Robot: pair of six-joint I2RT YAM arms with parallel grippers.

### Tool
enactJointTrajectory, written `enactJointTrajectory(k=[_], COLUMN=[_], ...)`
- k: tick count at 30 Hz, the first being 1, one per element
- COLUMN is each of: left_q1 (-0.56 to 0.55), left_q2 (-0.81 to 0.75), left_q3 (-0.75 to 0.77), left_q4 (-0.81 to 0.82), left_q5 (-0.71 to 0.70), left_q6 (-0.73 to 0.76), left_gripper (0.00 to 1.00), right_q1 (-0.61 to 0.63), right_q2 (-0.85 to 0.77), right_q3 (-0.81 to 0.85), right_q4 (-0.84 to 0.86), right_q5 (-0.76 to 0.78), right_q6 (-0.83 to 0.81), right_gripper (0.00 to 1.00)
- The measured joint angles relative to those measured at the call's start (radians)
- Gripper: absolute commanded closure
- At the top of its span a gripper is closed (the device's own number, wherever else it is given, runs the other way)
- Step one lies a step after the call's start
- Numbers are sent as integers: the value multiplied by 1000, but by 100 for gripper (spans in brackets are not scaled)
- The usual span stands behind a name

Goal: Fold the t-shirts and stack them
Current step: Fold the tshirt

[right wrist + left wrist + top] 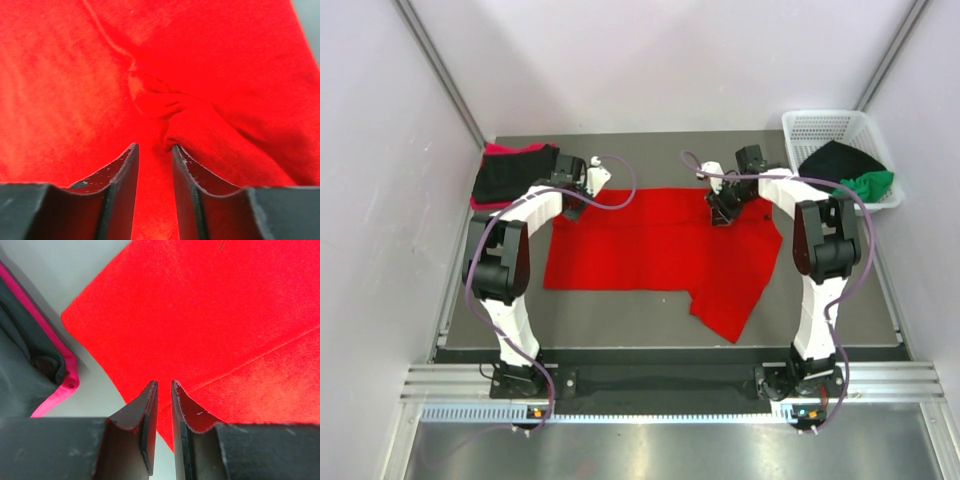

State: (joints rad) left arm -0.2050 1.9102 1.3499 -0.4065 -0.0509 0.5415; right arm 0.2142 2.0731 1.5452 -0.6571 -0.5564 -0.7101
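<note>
**Task item.** One bright red cloth t-shirt (660, 250) lies spread on the grey table (620, 312), central, between the two arms. Its far edge runs straight. A large flap juts toward the near right, so the outline is uneven and the fold is judged not yet made. The surface is mostly smooth, with one seam line and a small pucker near the far edge.

**Left pincer** (162, 386). It sits low over the shirt's far left corner, presumably to take that corner for folding. The jaws stand almost together with a thin gap. No cloth is caught between them.

**Right pincer** (154, 146). It sits over the far edge, toward the right. The jaws are apart, released. A bunched ridge of red cloth touches one fingertip (176, 150) and is not clamped.

**Surroundings.** At far left, near the red corner, a folded black t-shirt (510, 178) lies with a pinkish red t-shirt (502, 150) showing at its edges, evidently the stack. At far right a white plastic lattice basket (820, 125) holds a crumpled black t-shirt (835, 158) and a green t-shirt (870, 183), apparently awaiting folding.
</note>
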Motion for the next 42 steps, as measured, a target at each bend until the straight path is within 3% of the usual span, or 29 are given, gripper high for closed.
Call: enactJointTrajectory(k=[4, 8, 11, 15, 27, 40, 42], left_q1=[0, 0, 0, 0, 0, 8, 8], left_q2=[0, 0, 0, 0, 0, -1, -1], left_q3=[0, -6, -16, -25, -30, -24, -23], left_q4=[2, 4, 4, 4, 19, 23, 23], left_q5=[-3, -10, -14, -17, -16, 7, 9], left_q6=[3, 3, 3, 7, 9, 7, 7], left_gripper=[78, 78, 78, 79, 79, 79, 79], right_q1=[13, 21, 21, 25, 100, 164, 164], right_q2=[0, 0, -5, -43, -307, -330, -340], right_q3=[-16, -47, -54, -95, -166, -289, -289], right_q4=[45, 72, 94, 109, 84, 32, 27], right_q5=[45, 85, 108, 141, 197, 274, 287], right_q6=[20, 29, 37, 47, 87, 139, 151], right_gripper=[73, 88, 93, 95, 94, 93, 81])
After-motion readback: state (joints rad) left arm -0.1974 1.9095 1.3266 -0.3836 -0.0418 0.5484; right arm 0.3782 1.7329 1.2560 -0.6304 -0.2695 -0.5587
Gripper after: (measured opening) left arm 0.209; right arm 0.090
